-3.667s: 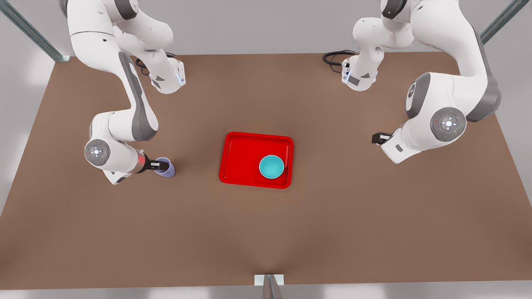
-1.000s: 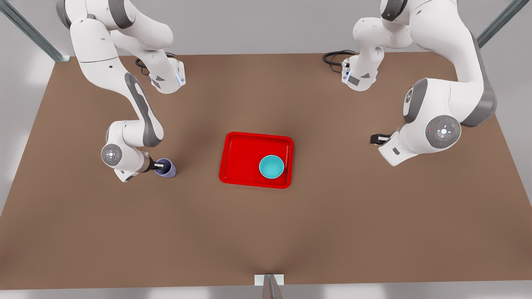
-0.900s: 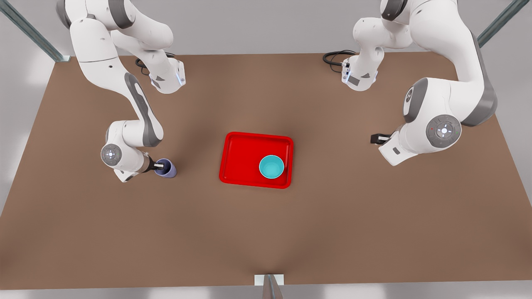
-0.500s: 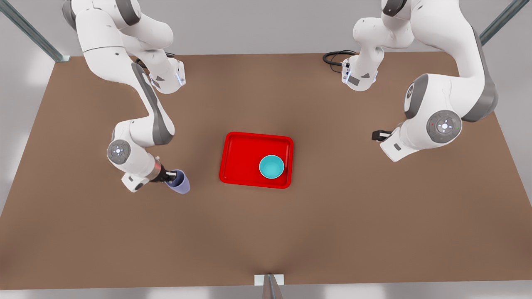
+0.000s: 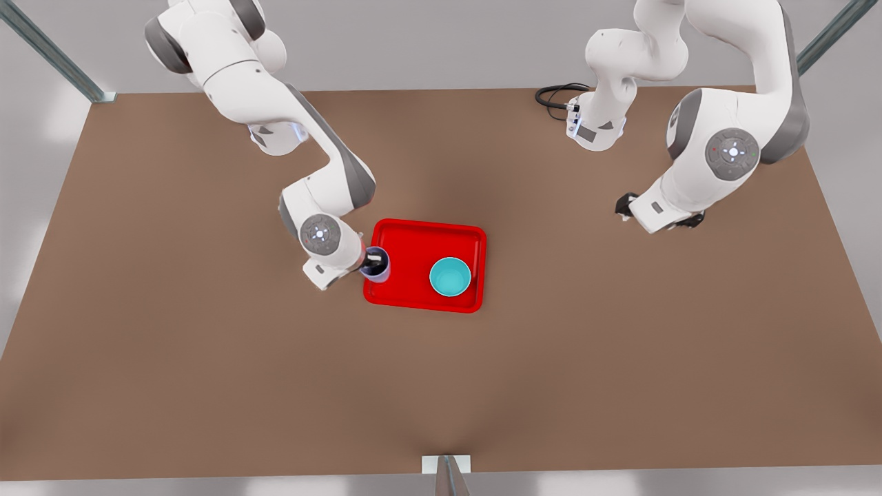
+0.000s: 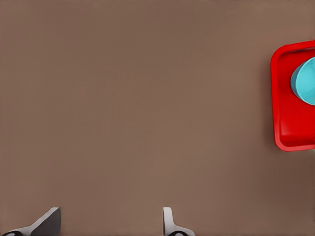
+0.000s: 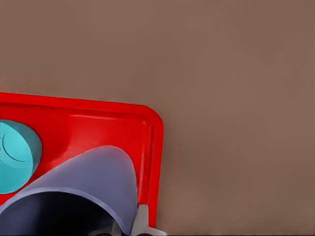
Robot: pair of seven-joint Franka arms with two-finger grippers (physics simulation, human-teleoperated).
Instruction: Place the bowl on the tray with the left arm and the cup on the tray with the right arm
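Cup (image 5: 377, 264) pinched at the rim by the right gripper (image 5: 373, 261), one finger inside, hanging over the tray's (image 5: 413, 241) left edge. Looks light, stiff, a bit slick, so rim grip seems fine. Bowl (image 5: 450, 277) already on the tray's right part. Left gripper (image 5: 626, 205) far right, fingers (image 6: 169, 222) spread, holding nothing, waiting.

Cup (image 5: 376, 264) sits in right gripper (image 5: 373, 261), over tray (image 5: 413, 238) edge; bowl (image 5: 450, 277) on tray beyond it. Left gripper (image 5: 626, 205) well apart over table (image 5: 207, 386).
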